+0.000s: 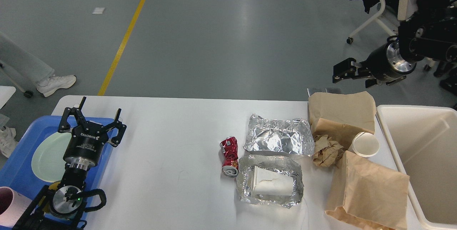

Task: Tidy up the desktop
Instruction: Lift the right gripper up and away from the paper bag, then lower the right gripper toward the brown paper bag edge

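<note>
Head view | left gripper spread, empty | crushed can — desktop

left claw spread wide | right claw raised, sideways, state unclear

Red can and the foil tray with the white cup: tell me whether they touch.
Touching. The head view shows the crushed red can's lower end pressed against the foil tray's crinkled left rim, with no bare table between them.

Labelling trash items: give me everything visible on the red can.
The red can is a crushed metal drink can, dented and bent mid-body, with white print on its side. It lies on its side on the desktop, its silver end facing the near edge. It is beside the foil tray; whether they touch is unclear. No pincer is near.
</note>
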{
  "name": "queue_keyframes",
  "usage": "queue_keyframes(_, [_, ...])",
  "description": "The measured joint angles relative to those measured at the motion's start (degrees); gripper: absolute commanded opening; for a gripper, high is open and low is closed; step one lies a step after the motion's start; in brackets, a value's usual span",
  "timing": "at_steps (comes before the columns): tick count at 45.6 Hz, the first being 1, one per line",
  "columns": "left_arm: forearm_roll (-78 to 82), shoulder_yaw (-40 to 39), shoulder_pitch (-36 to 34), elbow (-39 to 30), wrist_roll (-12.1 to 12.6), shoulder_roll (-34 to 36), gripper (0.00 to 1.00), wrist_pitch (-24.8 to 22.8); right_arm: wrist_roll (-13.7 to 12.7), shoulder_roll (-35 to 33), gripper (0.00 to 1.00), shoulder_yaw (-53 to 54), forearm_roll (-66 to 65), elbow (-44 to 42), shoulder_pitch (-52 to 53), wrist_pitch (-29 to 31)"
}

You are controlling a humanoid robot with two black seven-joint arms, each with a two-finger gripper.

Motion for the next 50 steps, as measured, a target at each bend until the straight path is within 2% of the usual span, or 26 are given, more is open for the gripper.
queue_keyframes(3, [0.0,0.0,0.0,0.0,0.0,0.0,0.96,0.0,-0.2,5.0,1.00,-4.8,0.8,2.8,5.9,7.3])
queue_keyframes(4, [0.0,0.0,0.0,0.0,0.0,0.0,0.96,0.0,-0.3,7.6,1.00,-6.7,1.1,6.1,10.5,11.3])
queue_keyframes(8, [0.0,0.0,0.0,0.0,0.0,0.0,0.96,0.0,-1.7,9.5,1.00,-8.2,1.2,14.0,18.4,14.9])
queue_keyframes(10, [0.0,0.0,0.0,0.0,0.0,0.0,0.96,0.0,-3.8,9.8,1.00,-8.4,1.3,18.4,22.0,15.5])
queue_keyframes(16, [0.0,0.0,0.0,0.0,-0.1,0.0,0.96,0.0,-12.5,10.0,1.00,-9.2,2.7,29.5,31.4,15.5])
queue_keyframes(19, [0.0,0.0,0.0,0.0,-0.1,0.0,0.96,0.0,-14.3,9.9,1.00,-10.3,4.1,33.7,35.0,14.9])
queue_keyframes(20, [0.0,0.0,0.0,0.0,-0.1,0.0,0.96,0.0,-14.5,9.8,1.00,-10.9,4.5,35.0,36.0,14.7])
queue_keyframes(24, [0.0,0.0,0.0,0.0,-0.1,0.0,0.96,0.0,-15.0,8.7,0.87,-13.9,5.5,40.2,39.2,14.1])
queue_keyframes(25, [0.0,0.0,0.0,0.0,-0.1,0.0,0.96,0.0,-15.0,8.2,0.86,-14.3,5.6,41.3,39.5,14.0])
queue_keyframes(28, [0.0,0.0,0.0,0.0,-0.1,0.0,0.96,0.0,-15.1,6.2,0.88,-15.3,5.6,44.5,40.0,13.6])
queue_keyframes(32, [0.0,0.0,0.0,0.0,-0.1,0.0,0.96,0.0,-15.0,3.6,0.99,-16.7,5.4,46.4,40.0,11.9])
queue_keyframes(40, [0.0,0.0,0.0,0.0,-0.1,0.0,0.96,0.0,-14.8,-0.4,0.99,-17.8,5.5,46.2,38.9,7.7])
queue_keyframes(50, [0.0,0.0,0.0,0.0,0.0,0.0,0.96,0.0,-14.7,-1.3,0.98,-17.5,5.3,45.9,34.2,4.4])
